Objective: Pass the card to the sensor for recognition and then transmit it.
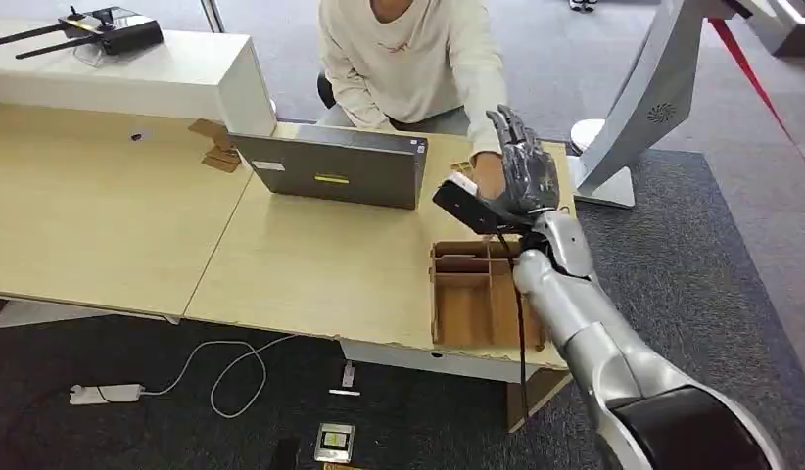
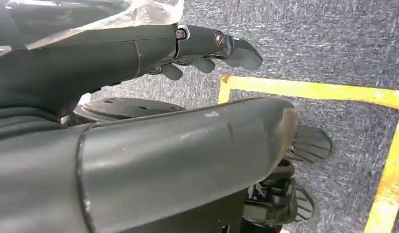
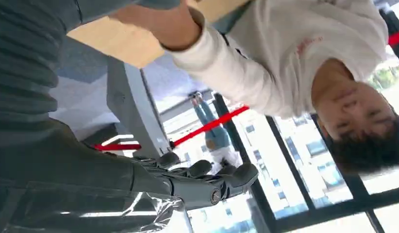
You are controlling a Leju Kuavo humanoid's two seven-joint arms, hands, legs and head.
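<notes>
My right hand [image 1: 524,176] is raised over the right end of the table, fingers stretched straight and apart [image 3: 202,179], with nothing between them. A person's hand [image 1: 488,174] reaches in at its palm side, touching or nearly touching it; the same hand and white sleeve [image 3: 173,24] show in the right wrist view. The back of my hand hides the palm. Just below the palm sits a black sensor block [image 1: 465,207], with a black cable [image 1: 521,313] running off the table edge. My left hand [image 2: 207,46] hangs by my body above the carpet, fingers loosely extended, holding nothing.
A compartmented wooden tray [image 1: 477,294] lies under my right forearm. A grey laptop [image 1: 335,168] stands in front of the seated person. The white counter [image 1: 164,73] at the back left carries a black controller [image 1: 105,29]. A white stand [image 1: 643,108] rises at the right.
</notes>
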